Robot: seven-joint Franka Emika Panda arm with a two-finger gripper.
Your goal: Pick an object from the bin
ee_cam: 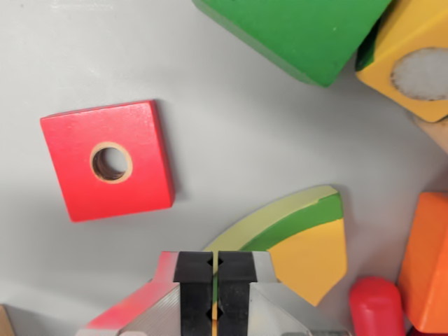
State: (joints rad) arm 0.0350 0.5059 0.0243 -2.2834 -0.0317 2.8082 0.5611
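Grey bin floor [266, 140] w/ scattered wooden blocks, red square block [140, 140] lying flat.

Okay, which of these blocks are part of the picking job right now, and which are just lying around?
In the job:
gripper, fingers nearly together
yellow and green wedge, under the fingers

Just lying about:
red square block
green block
yellow block
orange block
red peg

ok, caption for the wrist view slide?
Gripper nearly shut over a yellow-green wedge on the bin floor; red square block lies apart.
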